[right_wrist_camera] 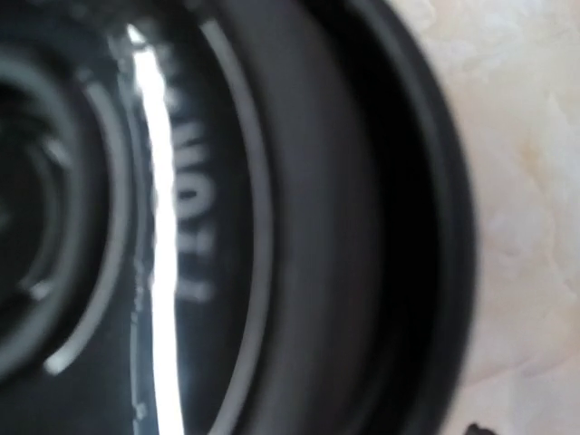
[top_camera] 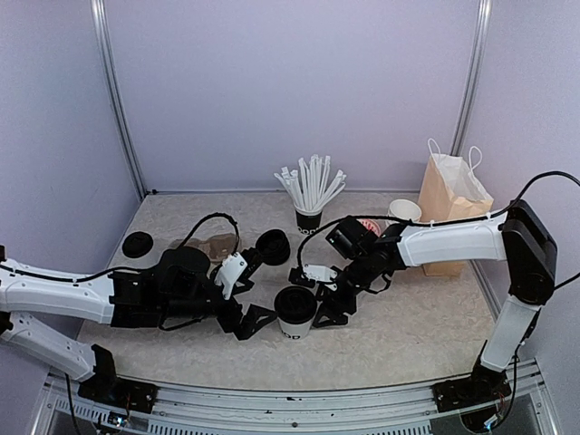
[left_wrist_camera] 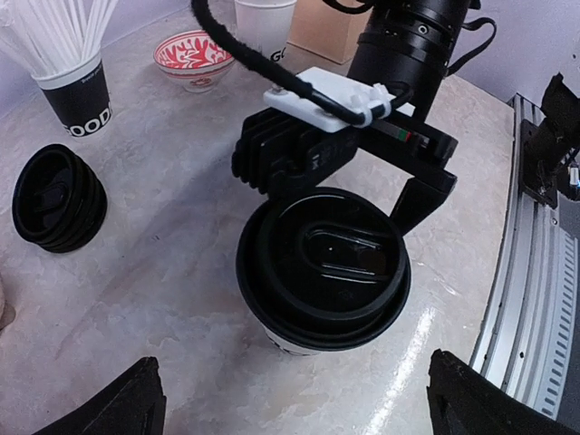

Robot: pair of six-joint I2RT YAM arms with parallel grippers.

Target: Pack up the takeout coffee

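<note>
The takeout coffee (top_camera: 294, 313) is a white paper cup with a black lid (left_wrist_camera: 326, 267), standing upright at the table's front centre. My right gripper (top_camera: 328, 304) reaches down over it from the back right. One of its fingers (left_wrist_camera: 421, 195) lies against the lid's rim, and the other is hidden behind the cup. The lid (right_wrist_camera: 227, 227) fills the right wrist view, blurred and very close. My left gripper (top_camera: 256, 322) stands just left of the cup, apart from it. In the left wrist view the left gripper (left_wrist_camera: 299, 408) is wide open with bare table between its tips.
A brown paper bag (top_camera: 449, 213) stands open at the back right, with a white cup (top_camera: 403, 211) and a red patterned bowl (left_wrist_camera: 192, 56) beside it. A black cup of straws (top_camera: 310, 217) and a stack of black lids (top_camera: 272, 246) sit behind. A metal rail (left_wrist_camera: 526, 299) edges the table's front.
</note>
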